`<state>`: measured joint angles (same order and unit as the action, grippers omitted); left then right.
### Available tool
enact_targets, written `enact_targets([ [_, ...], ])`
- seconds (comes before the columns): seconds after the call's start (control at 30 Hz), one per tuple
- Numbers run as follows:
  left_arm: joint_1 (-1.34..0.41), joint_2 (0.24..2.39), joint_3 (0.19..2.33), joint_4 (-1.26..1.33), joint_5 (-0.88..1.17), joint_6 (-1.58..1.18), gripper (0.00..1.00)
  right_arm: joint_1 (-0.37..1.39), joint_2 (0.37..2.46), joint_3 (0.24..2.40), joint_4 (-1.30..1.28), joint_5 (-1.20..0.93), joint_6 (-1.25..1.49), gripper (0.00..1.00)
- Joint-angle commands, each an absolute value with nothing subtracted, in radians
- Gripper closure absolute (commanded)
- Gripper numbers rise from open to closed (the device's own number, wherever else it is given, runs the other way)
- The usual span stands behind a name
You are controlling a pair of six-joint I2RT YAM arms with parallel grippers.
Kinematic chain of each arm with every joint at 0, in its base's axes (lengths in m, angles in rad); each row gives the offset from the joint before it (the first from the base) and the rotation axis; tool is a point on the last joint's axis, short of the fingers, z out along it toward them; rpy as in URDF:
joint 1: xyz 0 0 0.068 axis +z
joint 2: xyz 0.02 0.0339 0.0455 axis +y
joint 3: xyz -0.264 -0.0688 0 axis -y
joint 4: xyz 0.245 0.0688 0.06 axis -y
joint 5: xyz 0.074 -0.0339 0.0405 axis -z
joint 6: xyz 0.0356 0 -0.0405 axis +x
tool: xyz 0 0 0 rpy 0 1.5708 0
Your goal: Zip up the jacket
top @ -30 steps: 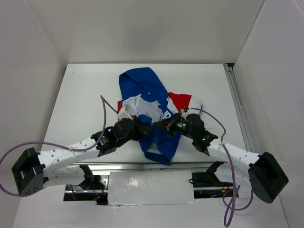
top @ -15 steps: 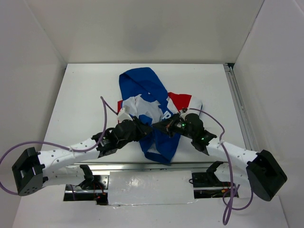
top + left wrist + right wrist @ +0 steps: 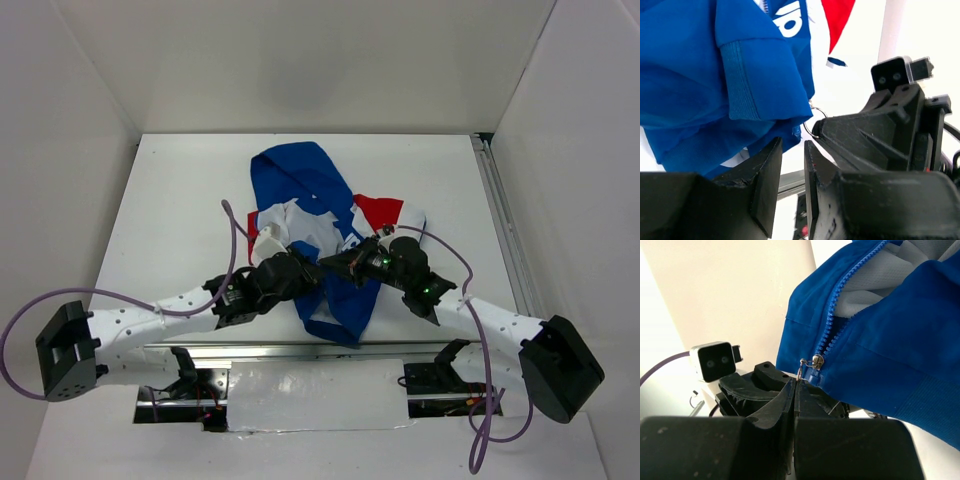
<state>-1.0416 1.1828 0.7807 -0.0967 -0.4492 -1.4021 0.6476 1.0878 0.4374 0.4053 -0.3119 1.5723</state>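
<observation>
Since a second ago: my left gripper has slid right, toward the jacket's lower hem. Its purple cable has swung in with it. My right gripper has kept its place.

Item, jacket: royal-blue woven cloth with a ribbed band at the hem, red and white panels, pale mesh lining and white lettering. It lies crumpled mid-table, hood far from me, hem nearest my bases and between my two grippers.

Item, zipper: blue teeth, unjoined along the run I can see. A metal slider sits at the bottom, carrying a thin wire pull ring.

Item, right gripper: black fingers pressed together, tips pinching the pull ring.

Item, left gripper: matte black fingers a narrow gap apart, nothing seen between them. The blue hem hangs just above and behind the tips, and the right gripper sits directly opposite, close by.

Not legible: whether the hem touches my left fingertip. From above, the zipper's lower end is hidden under both grippers. The lettering is cut off at the frame edge.
</observation>
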Motion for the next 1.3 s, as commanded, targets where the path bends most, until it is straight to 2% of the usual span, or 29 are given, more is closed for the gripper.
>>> enact_targets([
  [0.0, -1.055, 1.212, 0.844, -0.155, -0.529, -1.480, 0.64, 0.647, 1.066, 0.474, 0.436, -0.324, 1.562, 1.00],
  [0.13, -1.058, 1.244, 0.896, -0.315, -0.571, -1.597, 0.66, 0.646, 1.062, 0.474, 0.433, -0.325, 1.557, 1.00],
  [0.23, -1.058, 1.252, 0.897, -0.344, -0.604, -1.637, 0.64, 0.649, 1.066, 0.477, 0.429, -0.330, 1.552, 1.00],
  [0.37, -1.058, 1.235, 0.876, -0.295, -0.623, -1.620, 0.59, 0.647, 1.078, 0.476, 0.445, -0.344, 1.558, 1.00],
  [0.53, -1.060, 1.194, 0.833, -0.239, -0.643, -1.592, 0.59, 0.646, 1.083, 0.477, 0.451, -0.357, 1.555, 1.00],
  [0.77, -1.060, 1.144, 0.773, 0.021, -0.589, -1.336, 0.58, 0.643, 1.098, 0.483, 0.456, -0.374, 1.555, 1.00],
  [1.27, -1.060, 1.166, 0.795, 0.038, -0.629, -1.287, 0.64, 0.638, 1.106, 0.492, 0.459, -0.400, 1.545, 1.00],
])
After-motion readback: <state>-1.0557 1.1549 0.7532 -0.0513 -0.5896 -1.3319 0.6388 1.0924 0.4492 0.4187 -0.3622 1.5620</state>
